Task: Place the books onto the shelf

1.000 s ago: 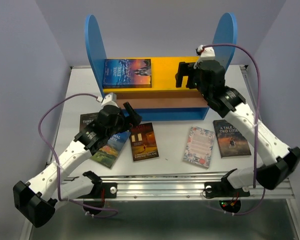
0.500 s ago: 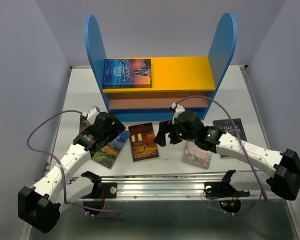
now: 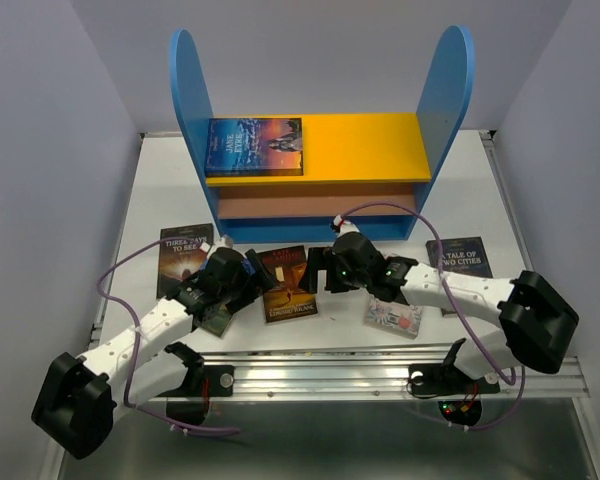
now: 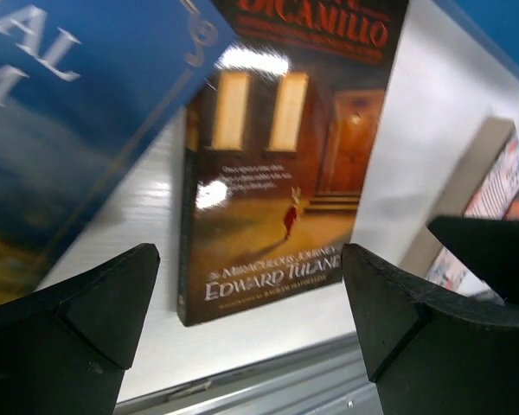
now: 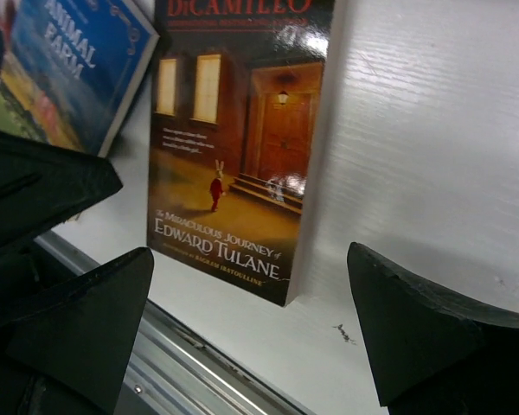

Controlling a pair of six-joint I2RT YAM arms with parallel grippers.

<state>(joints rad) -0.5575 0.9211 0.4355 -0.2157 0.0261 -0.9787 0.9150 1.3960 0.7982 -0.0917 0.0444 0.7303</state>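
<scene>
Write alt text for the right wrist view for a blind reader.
A dark brown paperback, The Miraculous Journey of Edward Tulane, lies flat on the white table, seen between the open fingers of the right tool. A blue-green Animal Farm paperback lies at upper left.
</scene>
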